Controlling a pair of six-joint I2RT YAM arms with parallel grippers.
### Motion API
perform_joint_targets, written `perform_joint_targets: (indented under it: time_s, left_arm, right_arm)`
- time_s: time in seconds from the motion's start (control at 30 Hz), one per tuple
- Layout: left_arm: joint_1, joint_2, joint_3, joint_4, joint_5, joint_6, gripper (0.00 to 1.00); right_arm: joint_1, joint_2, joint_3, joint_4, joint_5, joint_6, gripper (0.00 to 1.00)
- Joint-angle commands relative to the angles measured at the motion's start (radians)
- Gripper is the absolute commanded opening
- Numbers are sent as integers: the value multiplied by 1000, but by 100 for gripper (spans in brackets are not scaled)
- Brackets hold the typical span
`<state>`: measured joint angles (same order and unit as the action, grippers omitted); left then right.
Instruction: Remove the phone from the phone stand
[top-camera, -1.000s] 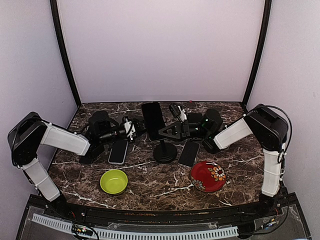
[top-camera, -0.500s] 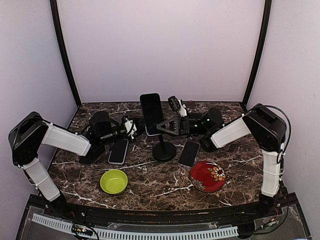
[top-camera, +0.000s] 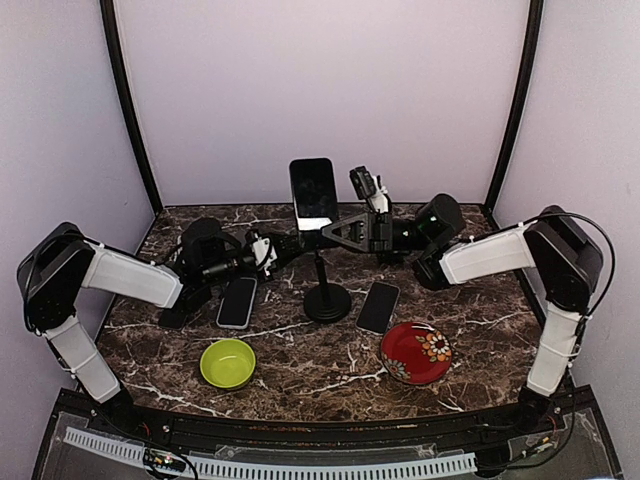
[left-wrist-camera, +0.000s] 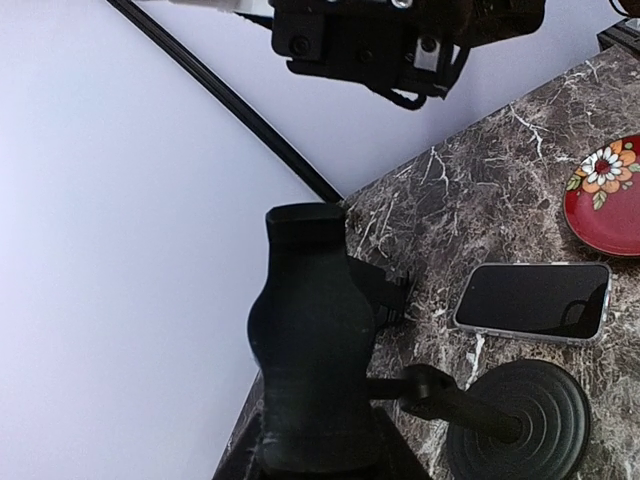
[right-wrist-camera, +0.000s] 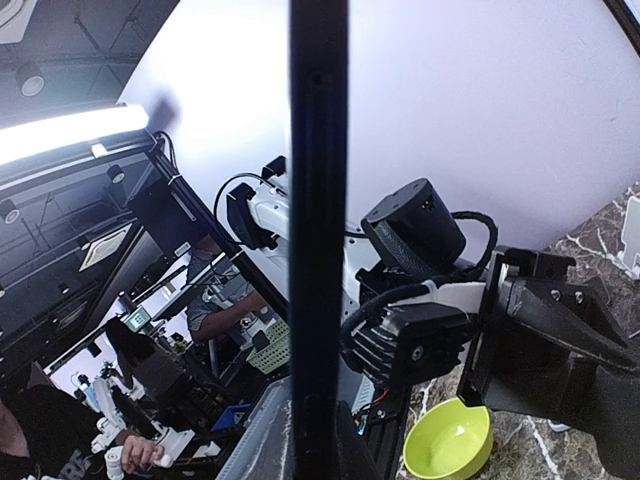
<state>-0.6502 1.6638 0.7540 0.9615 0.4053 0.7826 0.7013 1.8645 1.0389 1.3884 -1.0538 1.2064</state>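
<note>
The black phone (top-camera: 313, 192) is upright in the air, above and clear of the black phone stand (top-camera: 327, 300). My right gripper (top-camera: 327, 228) is shut on the phone's lower edge. In the right wrist view the phone (right-wrist-camera: 318, 200) shows edge-on as a dark vertical bar between the jaws of the right gripper (right-wrist-camera: 318, 440). My left gripper (top-camera: 290, 248) is at the top of the stand's pole. In the left wrist view the left gripper (left-wrist-camera: 310, 445) is shut on the stand's empty black cradle (left-wrist-camera: 305, 340), with the round base (left-wrist-camera: 520, 420) to the right.
Two other phones lie flat on the marble table, one left of the stand (top-camera: 237, 302) and one right of it (top-camera: 378, 306). A green bowl (top-camera: 228, 362) and a red flowered plate (top-camera: 416, 352) sit nearer the front. Walls enclose the back and sides.
My right gripper has lifted the phone up out of the stand's cradle and a little to the right. My left gripper has stayed at the stand.
</note>
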Motion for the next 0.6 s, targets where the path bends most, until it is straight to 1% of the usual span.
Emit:
perform_joint_targets:
  time_s: [0.0, 0.13, 0.27, 0.33, 0.37, 0.4, 0.43, 0.57]
  left_arm:
    - [5, -39, 35, -82, 4, 44, 4]
    - [4, -53, 62, -129, 21, 46, 7]
    - [4, -59, 101, -237, 58, 73, 9]
    - [3, -62, 102, -242, 62, 71, 11]
    - [3, -62, 100, -241, 63, 69, 12]
    - [3, -63, 101, -246, 62, 68, 14]
    - [4, -63, 103, -247, 56, 64, 23]
    - [3, -76, 105, -248, 10, 46, 46]
  right_arm:
    - [-41, -83, -30, -20, 30, -66, 0]
    - [-68, -157, -60, -159, 41, -162, 0]
    - [-85, -242, -86, -314, 53, -283, 0]
    - [-91, -263, -94, -397, 59, -333, 0]
    - [-93, -299, -99, -428, 63, -363, 0]
    - [-95, -315, -101, -458, 67, -384, 0]
    - [-96, -329, -105, -493, 69, -402, 0]
    - [-102, -366, -119, -549, 77, -438, 0]
